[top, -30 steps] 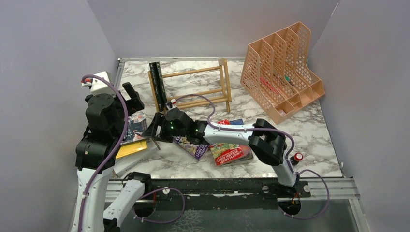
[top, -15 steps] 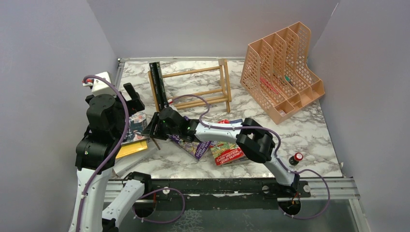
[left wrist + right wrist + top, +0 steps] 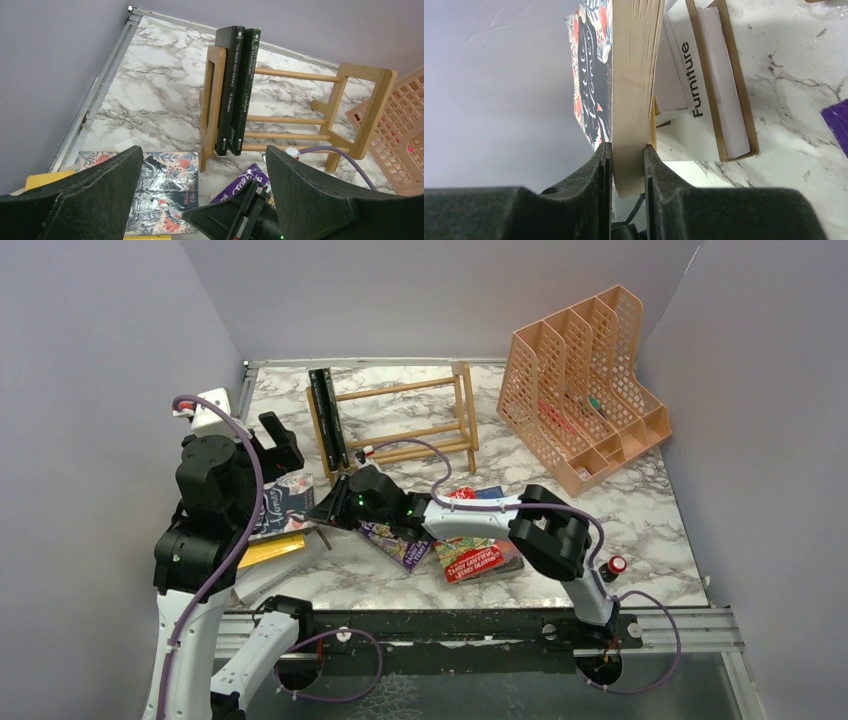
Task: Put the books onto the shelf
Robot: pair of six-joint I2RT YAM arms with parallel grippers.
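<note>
My right gripper [image 3: 330, 508] [image 3: 626, 146] is shut on the page edge of a dark floral paperback [image 3: 287, 500] [image 3: 634, 75] at the left of the table. That book [image 3: 150, 195] lies over a yellow book [image 3: 270, 548] and a white "Furniture" book [image 3: 704, 75]. My left gripper [image 3: 275, 438] [image 3: 204, 150] hangs open above it, holding nothing. The light-wood shelf [image 3: 405, 425] [image 3: 295, 120] stands at the back with two dark-spined books [image 3: 328, 420] [image 3: 237, 85] upright at its left end. A purple book [image 3: 395, 542] and a red book [image 3: 475, 558] lie in the middle.
A peach mesh file organiser [image 3: 585, 390] stands at the back right. Grey walls close in on the left, back and right. A small red-capped object [image 3: 615, 565] sits near the right arm's base. My right arm stretches across the loose books.
My right gripper has shut on the floral book's edge. The left arm has barely moved.
</note>
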